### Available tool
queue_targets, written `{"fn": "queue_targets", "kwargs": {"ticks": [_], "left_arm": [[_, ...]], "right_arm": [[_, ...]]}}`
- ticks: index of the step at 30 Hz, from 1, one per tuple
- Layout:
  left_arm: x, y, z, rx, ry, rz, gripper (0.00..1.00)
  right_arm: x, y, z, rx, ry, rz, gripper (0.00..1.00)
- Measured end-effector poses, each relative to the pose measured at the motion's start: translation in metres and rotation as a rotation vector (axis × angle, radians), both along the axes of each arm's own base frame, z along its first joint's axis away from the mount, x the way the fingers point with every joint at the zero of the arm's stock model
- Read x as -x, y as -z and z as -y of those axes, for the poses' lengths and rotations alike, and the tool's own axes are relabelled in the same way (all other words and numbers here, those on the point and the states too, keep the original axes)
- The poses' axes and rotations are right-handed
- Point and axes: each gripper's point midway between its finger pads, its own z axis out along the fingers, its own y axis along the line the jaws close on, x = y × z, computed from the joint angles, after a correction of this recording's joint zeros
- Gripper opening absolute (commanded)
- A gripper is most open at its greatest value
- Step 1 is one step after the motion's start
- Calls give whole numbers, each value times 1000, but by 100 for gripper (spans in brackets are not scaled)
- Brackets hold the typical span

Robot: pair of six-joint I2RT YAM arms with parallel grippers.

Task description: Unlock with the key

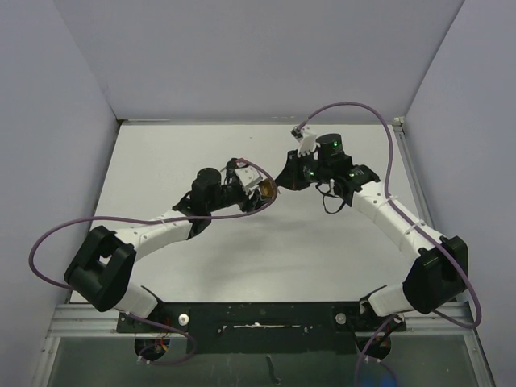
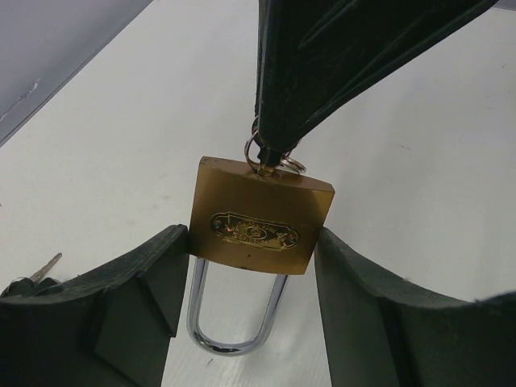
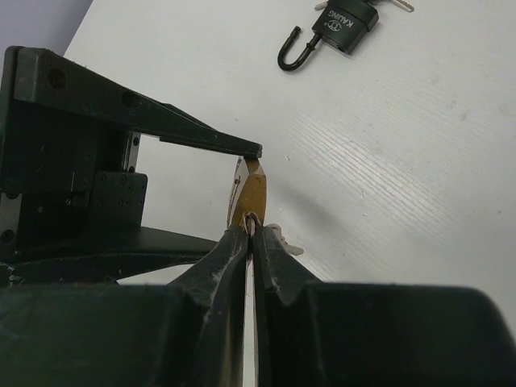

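Observation:
A brass padlock [image 2: 258, 226] hangs above the table with its steel shackle [image 2: 234, 326] pointing toward the left wrist camera, both legs seated in the body. My left gripper [image 2: 251, 270] is shut on it, one finger [image 2: 149, 282] pressed on each side of the body. My right gripper [image 3: 251, 232] is shut on the key at the padlock's keyhole end. The key itself is mostly hidden between the pads, and only its ring [image 2: 274, 161] shows. In the top view the padlock [image 1: 266, 192] sits between the two grippers at mid-table.
A black padlock [image 3: 343, 24] with an open shackle and keys lies on the white table [image 3: 419, 161] beyond the right gripper. A loose key tip [image 2: 44, 268] shows at the left edge of the left wrist view. Grey walls enclose the table.

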Motion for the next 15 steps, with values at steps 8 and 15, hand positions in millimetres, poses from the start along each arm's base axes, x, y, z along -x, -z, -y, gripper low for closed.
{"fn": "queue_targets", "kwargs": {"ticks": [8,15], "left_arm": [[-5,-3,-1,1,-30,-18,0],[-7,-10,1,13,-32,-10,0]], "right_arm": [[-6,-3,-3,-10,0,11,14],[-8,1,-4,-16,6,-8,21]]}}
